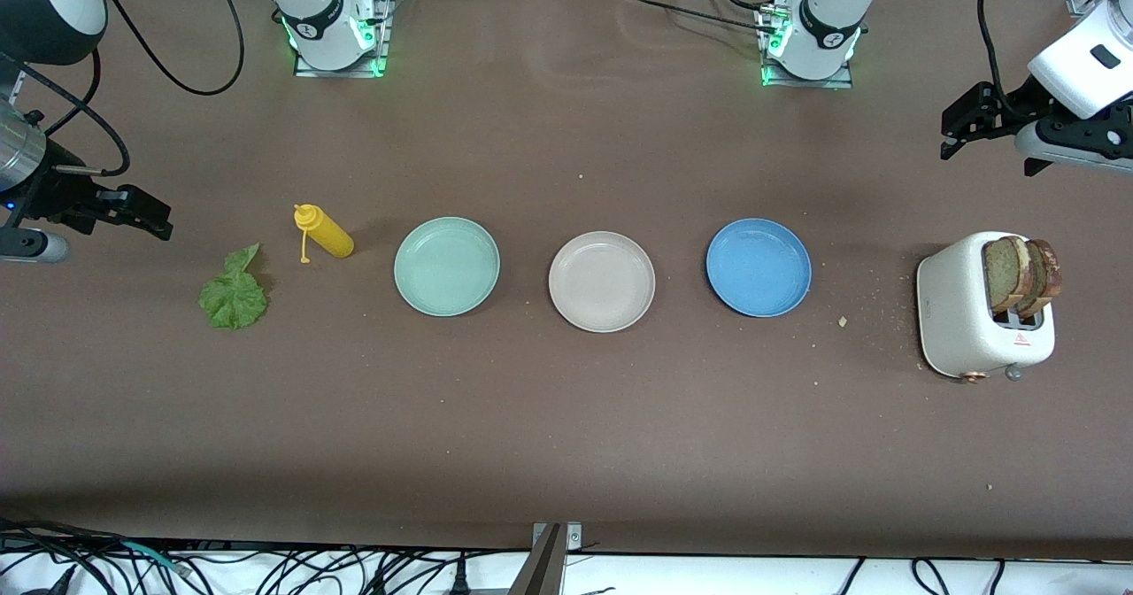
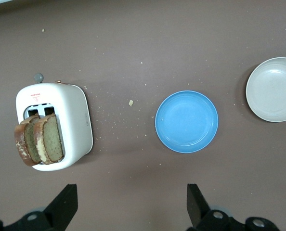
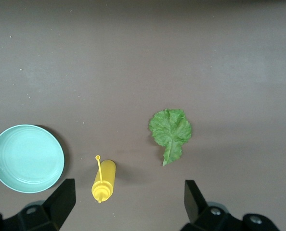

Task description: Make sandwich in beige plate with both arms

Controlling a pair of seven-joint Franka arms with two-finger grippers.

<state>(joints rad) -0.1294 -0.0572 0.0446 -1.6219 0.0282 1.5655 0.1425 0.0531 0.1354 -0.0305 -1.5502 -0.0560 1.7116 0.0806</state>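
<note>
With both black two-finger grippers, left at upper right and right at centre left, held wide open and empty, the round beige plate at centre could be missed if the brown toast slices jammed in the white toaster.

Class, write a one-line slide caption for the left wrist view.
Open left gripper hovers above the table near a white toaster holding two toast slices, beside blue plate and beige plate.
</note>
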